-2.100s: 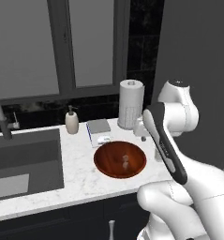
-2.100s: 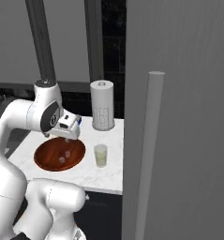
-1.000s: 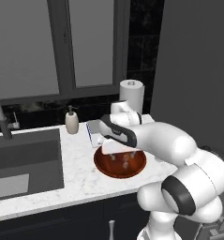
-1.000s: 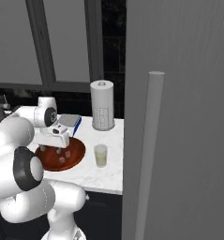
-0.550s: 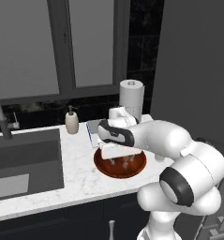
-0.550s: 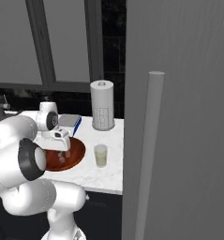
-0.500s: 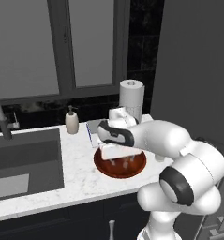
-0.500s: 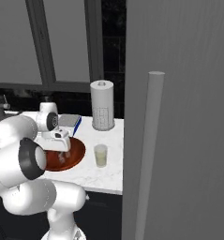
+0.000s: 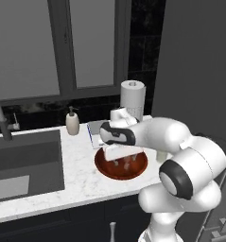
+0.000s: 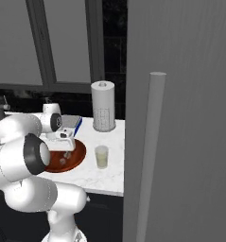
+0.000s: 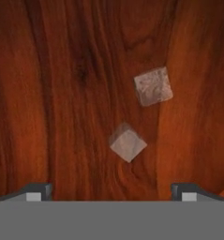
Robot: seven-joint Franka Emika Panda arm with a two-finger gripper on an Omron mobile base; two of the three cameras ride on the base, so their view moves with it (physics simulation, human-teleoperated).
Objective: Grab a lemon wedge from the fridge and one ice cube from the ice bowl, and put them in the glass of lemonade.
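A: Left base view first. Where is the hand?
B: The gripper (image 9: pixel 123 160) hangs low over the ice bowl (image 9: pixel 107 170), its fingers (image 9: pixel 116 162) pointing down into it. The bowl sits on the marble tabletop (image 9: pixel 76 182), between the sink (image 9: pixel 24 160) and the fridge (image 9: pixel 199 71). The soap dispenser (image 9: pixel 72 124) and the paper-towel roll (image 9: pixel 133 99) stand behind it.

A: And from the right base view?
B: The bowl (image 10: pixel 76 158) lies just beside the glass of lemonade (image 10: pixel 101 156), apart from it. Pale cubes show in the bowl (image 10: pixel 63 160). The fridge door is shut, its long bar handle (image 10: pixel 147 156) in front, so I judge the lemon wedge is inside it and yet to be fetched.

A: Hand view: is anything held?
B: No. The fingers (image 11: pixel 34 192) stand spread wide and empty at the bottom edge. Two cubes rest on the wood, apart from each other: the nearer ice cube (image 11: pixel 127 143) roughly midway between the fingers, the other (image 11: pixel 153 86) farther off and to the right.

A: So how to take it well?
B: Go for the nearer cube. It sits cornerwise to the fingers, so I would roll the wrist to meet its flat faces, descend straight until the tips flank it, and close gently; a corner pinch may squirt it away toward the second cube.
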